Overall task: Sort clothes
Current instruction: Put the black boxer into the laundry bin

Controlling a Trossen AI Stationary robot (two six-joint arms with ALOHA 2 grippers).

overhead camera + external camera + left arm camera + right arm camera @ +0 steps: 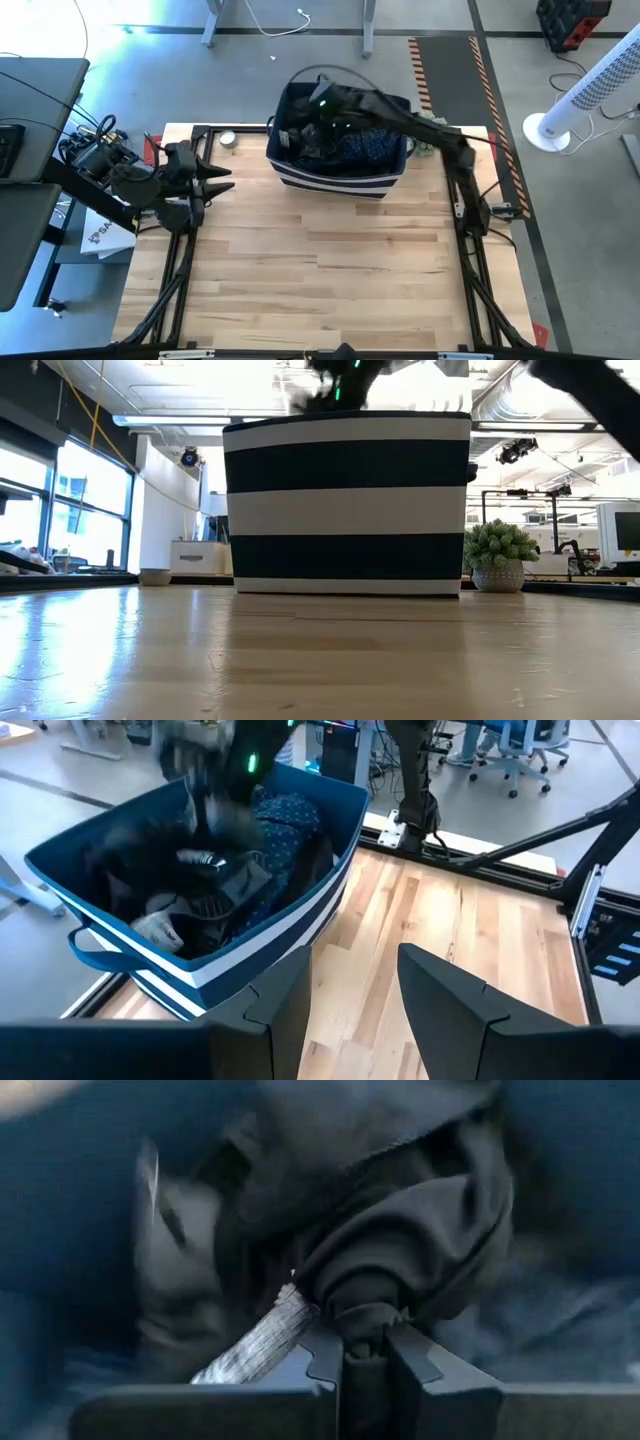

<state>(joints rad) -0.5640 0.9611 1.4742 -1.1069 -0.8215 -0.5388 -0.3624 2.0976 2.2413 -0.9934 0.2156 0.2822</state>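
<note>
A navy fabric bin (340,170) with white stripes stands at the table's far middle, and it also shows in the low view (348,505). Inside lie dark garments (200,890) and a navy speckled one (372,147). My right gripper (365,1342) reaches down into the bin's left part (318,112) and is shut on a black garment (400,1230). My left gripper (355,990) is open and empty above the table's left edge (200,180), pointing toward the bin. My right gripper pinches a bunched fold of the black garment (366,1312) between its two fingers. The fingers come from above into the bin. The gathered cloth puckers at the fingertips. The rest of the garment lies among the other clothes in the bin.
A small round tin (228,139) sits at the table's far left corner. A potted plant (497,555) stands at the table's far edge to the right of the bin in the low view. Bare wooden tabletop (320,270) spreads in front of the bin.
</note>
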